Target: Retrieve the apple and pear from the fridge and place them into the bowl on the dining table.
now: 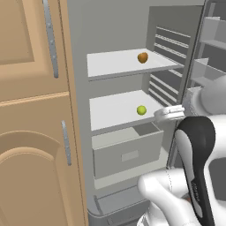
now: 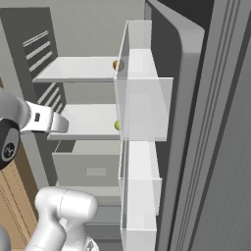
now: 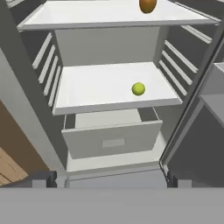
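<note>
The fridge [image 1: 132, 110] stands open, its drawer [image 1: 128, 152] pulled out. Above the drawer, the orange-brown pear [image 1: 142, 58] sits on the upper shelf, the green apple [image 1: 141, 110] on the lower. The tool [image 3: 112, 180], released and empty, faces them; neither fruit is fetched yet.

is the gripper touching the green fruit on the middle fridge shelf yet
Apart. In the hand view the green fruit lies far up the middle shelf, well beyond the finger tips at the bottom, with the open drawer between them.
</note>
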